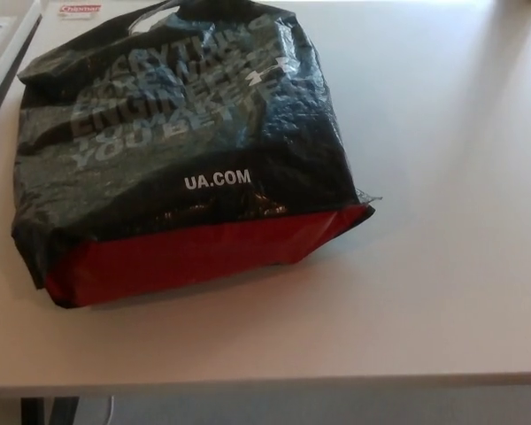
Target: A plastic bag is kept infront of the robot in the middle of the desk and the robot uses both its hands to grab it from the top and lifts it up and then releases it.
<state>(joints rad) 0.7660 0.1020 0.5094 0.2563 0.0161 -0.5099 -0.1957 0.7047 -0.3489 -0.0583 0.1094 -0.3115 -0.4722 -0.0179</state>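
Nearest the camera runs the front edge of the white bench [354, 372], a bare strip of its top lying between that edge and the bag. Neither robot hand shows anywhere in the head view, so whether their fingers are spread or closed cannot be told, nor which arm is closer to the work.

Next comes the plastic bag [186, 168], lying on its side on the bench, left of centre in the view. Its red bottom panel [195, 252] faces the camera at about 6 o'clock, folded and creased, with the white "UA.COM" lettering just above it on the black face. The bag looks full and slumped, its skin glossy and wrinkled.

The long axis runs from that red base away toward roughly 12 o'clock, tilted slightly to 11 o'clock. At the far end sits the handle cut-out [155, 13], close to the top border of the view. That is the point the coming move turns on, in my judgement: the top to be grabbed lies at the far end, so both hands would have to reach over the whole body of the bag.

Farthest off, at about 11 o'clock, a small white label [80, 9] lies on the bench beyond the bag.
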